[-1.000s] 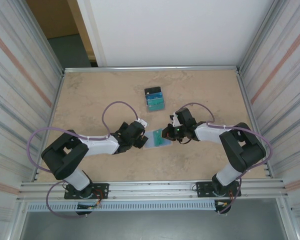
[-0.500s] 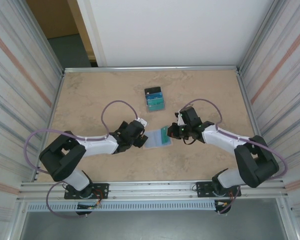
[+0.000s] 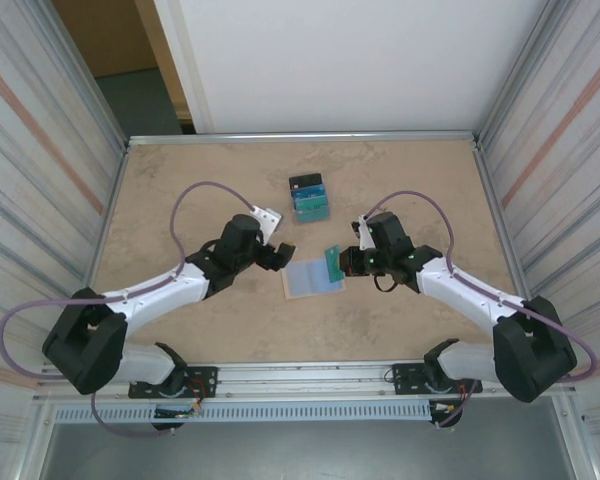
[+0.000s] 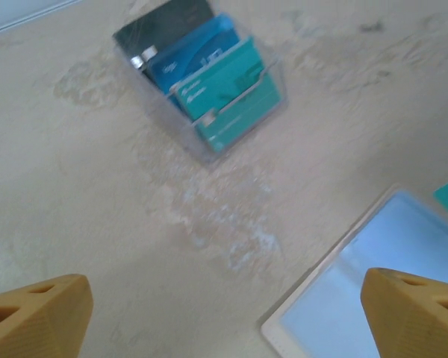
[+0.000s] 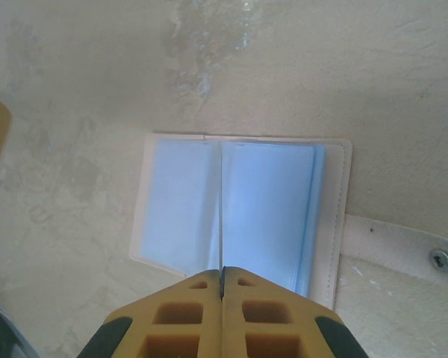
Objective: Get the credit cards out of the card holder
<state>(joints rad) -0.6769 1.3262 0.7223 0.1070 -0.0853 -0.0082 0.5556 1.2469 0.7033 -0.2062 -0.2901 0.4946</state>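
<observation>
Now we see the card holder (image 3: pixel 308 279) lying open and flat mid-table, pale blue side up, its tab (image 5: pixel 392 246) stretched out to one side; our right gripper (image 3: pixel 342 262) hangs over its right edge, jaws pressed together on a teal credit card (image 3: pixel 332 262) held edge-on; our left gripper (image 3: pixel 278 256) hovers just beside the holder's far-left corner, jaws spread wide, holding nothing; a clear stand of cards (image 3: pixel 309 197) sits apart behind; bare table (image 3: pixel 180 200) lies open leftward and along the near side.
</observation>
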